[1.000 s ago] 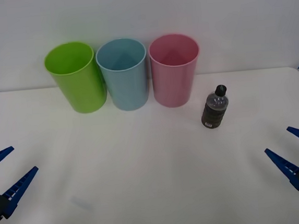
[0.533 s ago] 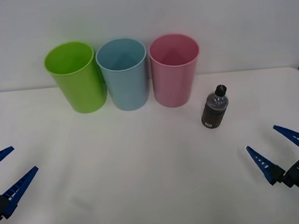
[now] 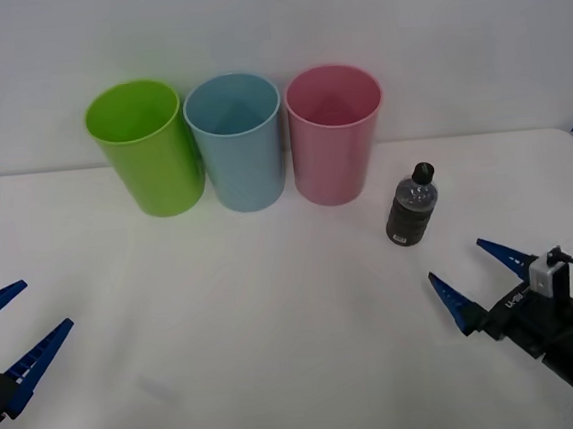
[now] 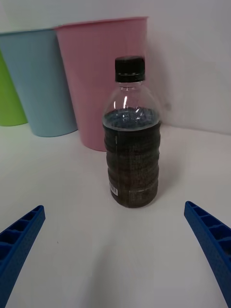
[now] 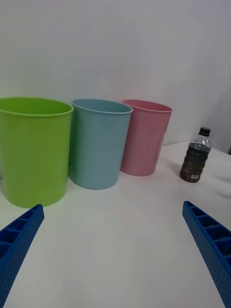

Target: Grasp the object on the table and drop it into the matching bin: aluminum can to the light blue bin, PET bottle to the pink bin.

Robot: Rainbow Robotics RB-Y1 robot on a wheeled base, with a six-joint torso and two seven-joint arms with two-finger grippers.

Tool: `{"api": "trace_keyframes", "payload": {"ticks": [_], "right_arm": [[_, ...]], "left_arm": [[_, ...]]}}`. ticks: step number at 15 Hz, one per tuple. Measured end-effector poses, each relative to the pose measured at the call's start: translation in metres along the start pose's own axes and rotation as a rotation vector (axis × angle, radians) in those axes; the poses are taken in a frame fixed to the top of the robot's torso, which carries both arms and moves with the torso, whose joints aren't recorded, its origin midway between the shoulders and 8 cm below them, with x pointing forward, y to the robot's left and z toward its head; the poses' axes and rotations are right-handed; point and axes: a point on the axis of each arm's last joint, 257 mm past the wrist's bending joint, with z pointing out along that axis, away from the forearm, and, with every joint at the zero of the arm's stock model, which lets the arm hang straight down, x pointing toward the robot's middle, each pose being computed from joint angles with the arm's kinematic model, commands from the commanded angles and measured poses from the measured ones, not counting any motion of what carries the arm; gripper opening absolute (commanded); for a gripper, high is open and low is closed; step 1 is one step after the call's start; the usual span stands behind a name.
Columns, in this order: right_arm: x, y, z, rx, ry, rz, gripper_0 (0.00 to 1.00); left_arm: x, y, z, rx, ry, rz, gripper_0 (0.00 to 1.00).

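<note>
So over on the left edge of the white table (image 3: pixel 279 356) the left hand (image 3: pixel 3 330) is just parked well above it with its blue fingers spread wide, nothing in it. Along the back of the table there's a row of three tall bins: lime green bin (image 3: pixel 145 147) first, then the light blue bin (image 3: pixel 236 141) right beside it, then the pink bin (image 3: pixel 335 133) next to that. The PET bottle (image 3: pixel 411 207) stands upright on the table just to the right of the pink bin and a bit nearer the robot, black cap on, dark stuff inside, not touching the bin. On the right, the right hand (image 3: pixel 471 276) sits low over the table near the bottle, pointed at it, fingers wide apart and holding nothing. From the right wrist camera the bottle (image 4: pixel 131 139) stands straight ahead between the two open fingers (image 4: pixel 209 240), well clear of both.
</note>
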Motion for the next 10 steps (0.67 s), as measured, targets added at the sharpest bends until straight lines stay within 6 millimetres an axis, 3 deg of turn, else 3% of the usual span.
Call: {"api": "trace_keyframes", "payload": {"ticks": [5, 10], "right_arm": [[0.002, 0.006, 0.039, 0.049, 0.016, -0.022, 1.0], [0.003, -0.004, 0.079, 0.096, 0.022, -0.028, 1.0]], "left_arm": [[0.0, 0.0, 0.0, 0.0, 0.0, 0.0, 1.0], [0.0, 0.0, 0.0, 0.0, 0.0, 0.0, 1.0]]}}
